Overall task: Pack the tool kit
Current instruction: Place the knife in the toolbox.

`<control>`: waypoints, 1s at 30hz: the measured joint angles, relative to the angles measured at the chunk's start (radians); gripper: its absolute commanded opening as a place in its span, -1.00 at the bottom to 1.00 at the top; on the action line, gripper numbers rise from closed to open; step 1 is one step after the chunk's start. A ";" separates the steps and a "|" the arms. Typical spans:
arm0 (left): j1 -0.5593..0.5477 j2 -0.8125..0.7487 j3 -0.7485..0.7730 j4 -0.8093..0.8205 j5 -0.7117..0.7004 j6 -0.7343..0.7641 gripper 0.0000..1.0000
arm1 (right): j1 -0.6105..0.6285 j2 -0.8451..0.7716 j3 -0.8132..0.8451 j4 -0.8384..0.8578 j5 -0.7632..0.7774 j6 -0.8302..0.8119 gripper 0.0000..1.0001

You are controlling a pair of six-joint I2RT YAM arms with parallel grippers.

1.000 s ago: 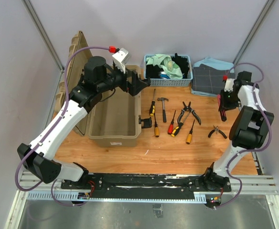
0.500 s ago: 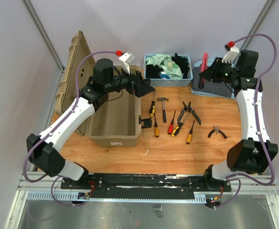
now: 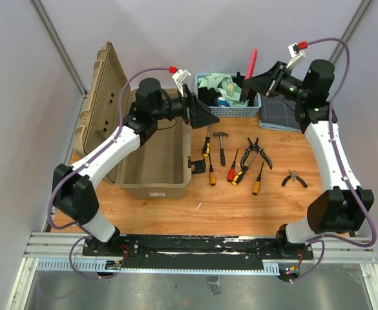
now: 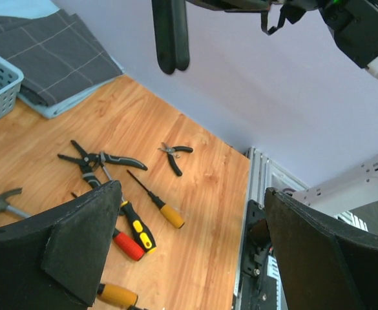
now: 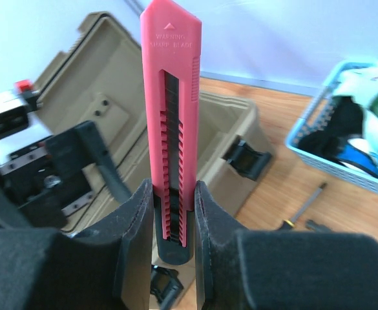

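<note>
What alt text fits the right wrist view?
The right claw is shut on the lower end of a red knife, holding it upright. Behind it the tan toolbox stands open with its lid raised, and a blue basket of cloths sits to the right on the wooden table.

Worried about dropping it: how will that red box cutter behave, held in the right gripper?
The red box cutter looks stiff and probably light: a slim plastic body. The right gripper pinches only its lower end, so it might pivot. Hard plastic could slip in that grip.
</note>
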 measured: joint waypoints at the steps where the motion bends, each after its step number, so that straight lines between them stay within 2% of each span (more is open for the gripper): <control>1: 0.000 0.018 0.013 0.013 0.011 -0.006 0.94 | 0.020 0.000 -0.001 0.022 -0.010 0.016 -0.98; 8: 0.000 0.098 0.077 0.056 0.049 -0.034 0.97 | 0.101 0.000 -0.020 0.120 -0.063 0.086 -0.98; 19: -0.003 0.103 0.106 0.093 0.060 -0.055 0.98 | 0.197 0.001 -0.045 0.135 -0.089 0.093 -0.98; 22: -0.004 0.103 0.106 0.105 0.060 -0.062 0.92 | 0.229 0.004 -0.046 0.141 -0.088 0.094 -0.98; 24: -0.004 0.103 0.106 0.111 0.060 -0.068 0.76 | 0.246 0.005 -0.046 0.146 -0.089 0.097 -0.98; 26: -0.004 0.103 0.106 0.116 0.060 -0.073 0.47 | 0.257 0.005 -0.048 0.160 -0.089 0.105 -0.98; 30: -0.004 0.102 0.096 0.136 0.059 -0.090 -0.35 | 0.263 0.005 -0.052 0.185 -0.090 0.117 -0.98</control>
